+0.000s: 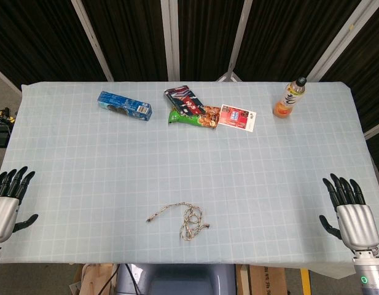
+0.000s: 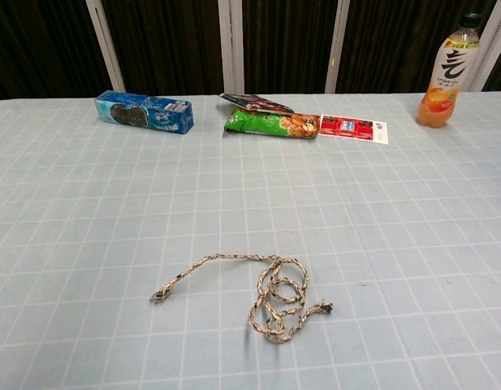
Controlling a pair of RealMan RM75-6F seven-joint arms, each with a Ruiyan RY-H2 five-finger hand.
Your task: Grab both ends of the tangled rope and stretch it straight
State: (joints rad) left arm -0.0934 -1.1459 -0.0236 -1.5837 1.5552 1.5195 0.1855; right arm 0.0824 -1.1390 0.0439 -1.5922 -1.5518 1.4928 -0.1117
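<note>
Looking down from the head view, we see the rope (image 1: 184, 220) lying in a loose tangle at lower centre of the frame, on the checked cloth of the table (image 1: 85, 160), with one end trailing out to the left and the other curled by the loops on the right. Our left hand (image 1: 7, 200) sits at the lower left edge, fingers spread and holding nothing; our right hand (image 1: 349, 212) mirrors it at the lower right, fingers apart, released as well. Both are well apart from the rope. Along the upper part of the frame we have a blue biscuit box (image 1: 124, 105), a pile of snack packets (image 1: 192, 109), a red-and-white card (image 1: 237, 117) and a drink bottle (image 1: 290, 98) at upper right.
</note>
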